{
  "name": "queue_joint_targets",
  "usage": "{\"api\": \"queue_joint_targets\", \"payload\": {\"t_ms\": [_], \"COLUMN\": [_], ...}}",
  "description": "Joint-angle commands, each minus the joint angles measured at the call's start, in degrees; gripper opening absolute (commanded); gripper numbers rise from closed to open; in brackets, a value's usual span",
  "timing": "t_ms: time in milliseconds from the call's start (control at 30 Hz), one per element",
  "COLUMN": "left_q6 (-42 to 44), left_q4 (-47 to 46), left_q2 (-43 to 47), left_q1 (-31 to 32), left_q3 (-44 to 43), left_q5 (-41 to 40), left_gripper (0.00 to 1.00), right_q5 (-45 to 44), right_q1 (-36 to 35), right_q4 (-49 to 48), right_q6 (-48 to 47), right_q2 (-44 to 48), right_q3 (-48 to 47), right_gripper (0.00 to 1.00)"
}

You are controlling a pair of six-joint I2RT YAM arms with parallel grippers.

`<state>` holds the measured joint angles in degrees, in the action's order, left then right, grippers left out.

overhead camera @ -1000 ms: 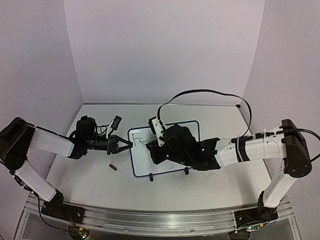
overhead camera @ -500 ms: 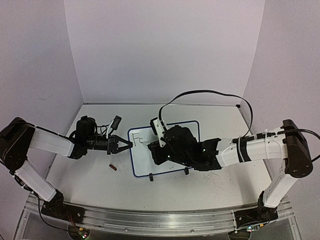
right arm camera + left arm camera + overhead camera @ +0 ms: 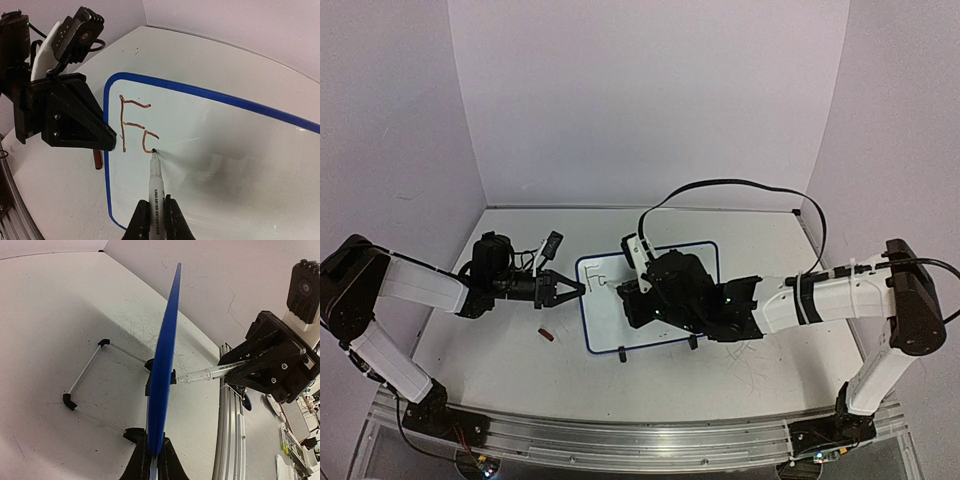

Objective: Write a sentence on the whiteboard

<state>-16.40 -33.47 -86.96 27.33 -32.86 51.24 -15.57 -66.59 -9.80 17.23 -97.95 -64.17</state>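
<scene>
As the right gripper point(image 3: 156, 210) pinches the marker point(image 3: 154, 180), its tip meets the whiteboard point(image 3: 225, 140) straight ahead. The left gripper point(image 3: 152, 456) clamps the rim point(image 3: 167, 350).

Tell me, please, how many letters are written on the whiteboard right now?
2: an F beside the whiteboard's left rim, and an unfinished letter just right of it, at the marker's tip. None seems hidden.

right arm point(image 3: 820, 298) covering half the whiteboard point(image 3: 602, 318), tail of the marker point(image 3: 155, 182) running off the bottom edge, red speck point(image 3: 547, 335) being too small to identify
</scene>
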Motion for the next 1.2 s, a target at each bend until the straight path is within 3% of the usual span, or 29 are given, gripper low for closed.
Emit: {"api": "queue_joint_targets", "payload": {"t_ms": [0,1167], "left_q6": [0.50,0.62], "left_q4": [-0.63,-0.35], "left_q2": [1.45,1.24], "left_q1": [-0.02,0.07], "left_q3": [-1.20,-1.42], "left_q5": [1.28,1.39], "left_gripper": [0.00,0.00], "right_q5": [-4.56,-0.97], "right_q1": [0.74,0.55], "right_q4": [-0.35,0.66], "right_q6": [-0.61,2.64], "right_q2": [1.01,2.39], "right_q3": [-2.43,1.90], "right_gripper": [0.00,0.00]}}
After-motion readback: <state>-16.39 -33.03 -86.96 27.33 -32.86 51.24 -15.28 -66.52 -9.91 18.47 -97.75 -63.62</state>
